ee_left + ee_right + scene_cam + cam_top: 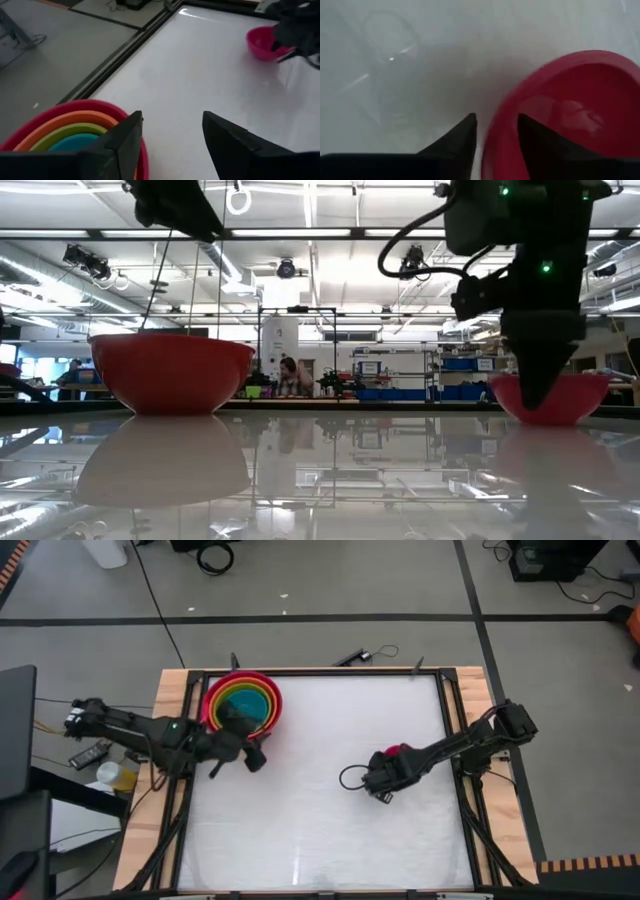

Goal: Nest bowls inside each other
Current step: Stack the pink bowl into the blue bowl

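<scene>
A white table (320, 830) is lying under 2 dark arms, seen from above. Near the far left corner, 4 bowls are already sitting nested: the red bowl (213, 700) outermost, then the orange bowl (224, 695), the green bowl (236, 697) and the blue bowl (262, 710) innermost. The left gripper (258, 756) is hovering just beside this stack on its near side, its fingers standing apart and gripping nothing; its wrist camera is looking past the stack's rim across bare table toward the far bowl. The pink bowl (398, 751), the smallest and the only 1 not nested, is resting on the table right of centre, well apart from the stack. The right gripper (378, 786) is working at it: the right wrist view is showing 1 finger inside the rim and 1 outside, straddling the bowl's wall with the jaws partly drawn together. Whether the fingers are already pinching the wall cannot be told. The step in hand appears to be picking up the last bowl. The next move is calling for a firm pinch on the thin rim, a straight lift clear of the table, a carry across to the stack, and a level release into the blue bowl, with the left arm keeping out of that path.
</scene>
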`<act>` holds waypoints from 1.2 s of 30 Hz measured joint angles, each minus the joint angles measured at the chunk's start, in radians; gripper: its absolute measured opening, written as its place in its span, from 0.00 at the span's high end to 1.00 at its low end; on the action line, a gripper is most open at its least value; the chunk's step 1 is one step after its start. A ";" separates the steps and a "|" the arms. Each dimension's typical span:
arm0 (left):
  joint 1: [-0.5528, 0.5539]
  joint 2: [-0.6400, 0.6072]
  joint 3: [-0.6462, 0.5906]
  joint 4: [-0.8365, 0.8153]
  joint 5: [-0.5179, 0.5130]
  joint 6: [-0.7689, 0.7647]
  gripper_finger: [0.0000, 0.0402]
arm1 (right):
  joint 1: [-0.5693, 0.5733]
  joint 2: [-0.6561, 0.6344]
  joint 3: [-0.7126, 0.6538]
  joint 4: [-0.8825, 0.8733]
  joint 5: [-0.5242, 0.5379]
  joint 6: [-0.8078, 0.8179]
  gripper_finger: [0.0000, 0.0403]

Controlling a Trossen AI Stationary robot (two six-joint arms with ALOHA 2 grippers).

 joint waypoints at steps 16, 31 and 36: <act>-0.190 0.021 -0.095 -0.017 -0.307 -0.119 0.53 | -0.217 0.001 0.114 0.741 -0.014 -0.477 0.95; -0.180 -0.018 -0.209 -0.034 -0.311 -0.266 0.53 | -0.383 0.379 0.670 0.941 -0.040 -0.813 0.95; -0.217 -0.041 -0.202 -0.030 -0.323 -0.240 0.53 | -0.399 0.564 0.864 0.990 -0.097 -0.856 0.94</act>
